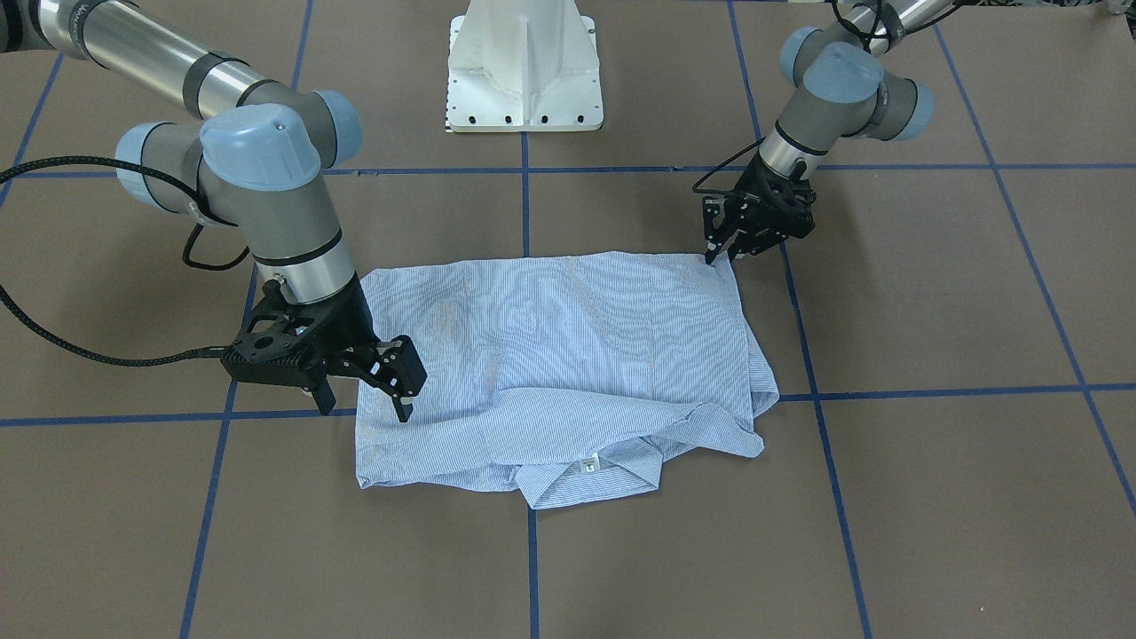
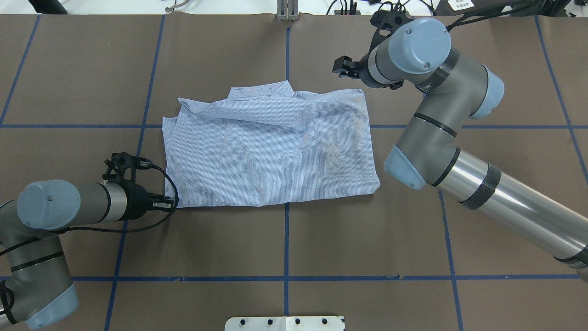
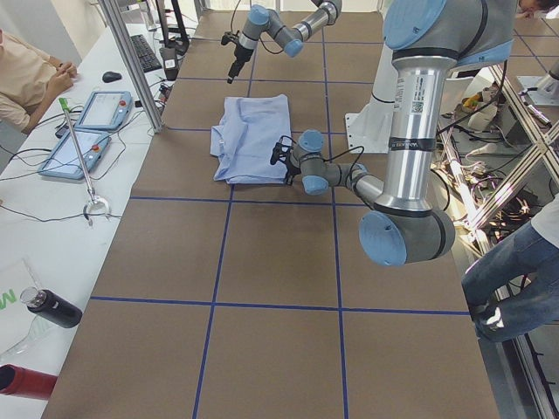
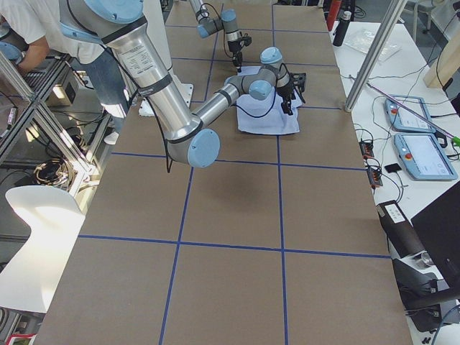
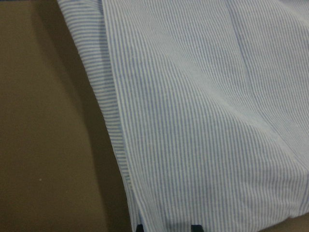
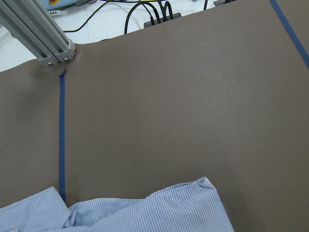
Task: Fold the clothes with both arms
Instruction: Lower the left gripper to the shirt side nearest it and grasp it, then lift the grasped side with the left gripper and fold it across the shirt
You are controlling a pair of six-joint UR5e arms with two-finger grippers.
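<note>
**Shirt [image 2: 275, 147] folded on table [image 2: 285, 239], grippers at opposite corners**

At the shirt's near corner on the robot's left, the left gripper [image 1: 719, 255] is set low against the cloth. Its fingertips [image 5: 195, 227] are seen close together with striped fabric between them, but a firm grip cannot be told. The shirt is laid folded mid-table, collar [image 1: 590, 484] at its far edge. Over the far right corner, the right gripper [image 1: 364, 408] is held wide open and empty.

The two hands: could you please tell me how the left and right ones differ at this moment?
The left hand sits low at a corner of the shirt on the robot's side; the right hand hangs higher by the diagonally opposite corner. The left hand's fingers are close together; the right hand's are spread wide. Both are black and two-fingered.
</note>
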